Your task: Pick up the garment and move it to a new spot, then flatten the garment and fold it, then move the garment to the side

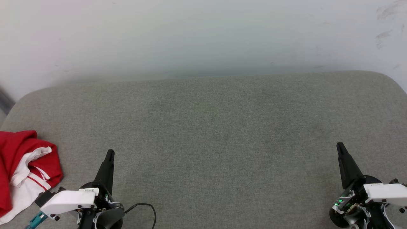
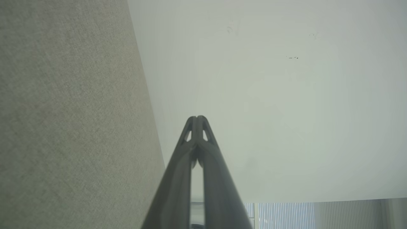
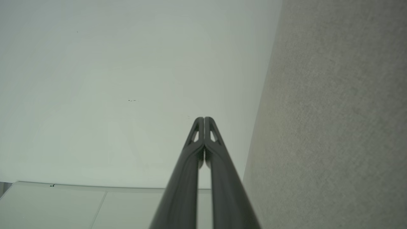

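No legible text, label or number anywhere

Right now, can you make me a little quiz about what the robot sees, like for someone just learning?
1. Where on the grey cushion does the garment lie? A) far left B) middle C) far right
2. True or false: the left gripper is holding the garment.
3. Fill in: the right gripper is ____ (open or shut).
Key: 1 A. 2 False, it is shut on nothing. 3 Shut.
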Available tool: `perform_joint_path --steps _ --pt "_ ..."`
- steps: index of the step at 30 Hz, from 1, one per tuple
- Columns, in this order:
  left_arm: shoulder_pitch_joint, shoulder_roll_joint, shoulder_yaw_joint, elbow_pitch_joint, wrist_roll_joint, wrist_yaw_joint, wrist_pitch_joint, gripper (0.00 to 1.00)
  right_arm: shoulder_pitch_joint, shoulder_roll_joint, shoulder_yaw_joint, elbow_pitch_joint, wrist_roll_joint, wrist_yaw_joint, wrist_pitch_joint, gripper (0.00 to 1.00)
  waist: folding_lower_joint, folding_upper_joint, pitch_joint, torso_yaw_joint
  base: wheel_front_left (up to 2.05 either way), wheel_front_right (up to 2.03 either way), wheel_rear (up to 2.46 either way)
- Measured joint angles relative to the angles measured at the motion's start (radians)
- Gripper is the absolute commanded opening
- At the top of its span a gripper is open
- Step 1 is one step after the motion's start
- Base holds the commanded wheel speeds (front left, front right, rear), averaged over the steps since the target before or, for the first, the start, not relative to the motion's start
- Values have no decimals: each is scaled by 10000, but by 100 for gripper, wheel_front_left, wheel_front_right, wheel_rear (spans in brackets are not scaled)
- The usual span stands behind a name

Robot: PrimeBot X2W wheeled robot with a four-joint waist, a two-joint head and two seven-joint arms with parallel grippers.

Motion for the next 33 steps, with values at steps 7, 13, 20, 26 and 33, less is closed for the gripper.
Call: perform_joint_path --steps 7,13,20,26,33 --pt "0 0 2 0 0 0 0 0 0 0 -2 0 0 0 0 0 0 0 0 0 0 0 0" --pt "0 0 0 0 0 0 0 0 0 0 -2 0 0 0 0 0 0 0 0 0 0 0 0" --pt "0 0 4 0 0 0 0 0 0 0 0 0 0 0 0 0 0 0 0 0 0 0 0" --pt "0 0 0 0 0 0 0 0 0 0 0 0 0 0 0 0 0 0 0 0 0 0 0" --pt "0 0 0 0 0 0 0 0 0 0 -2 0 0 0 0 0 0 0 0 0 0 0 0"
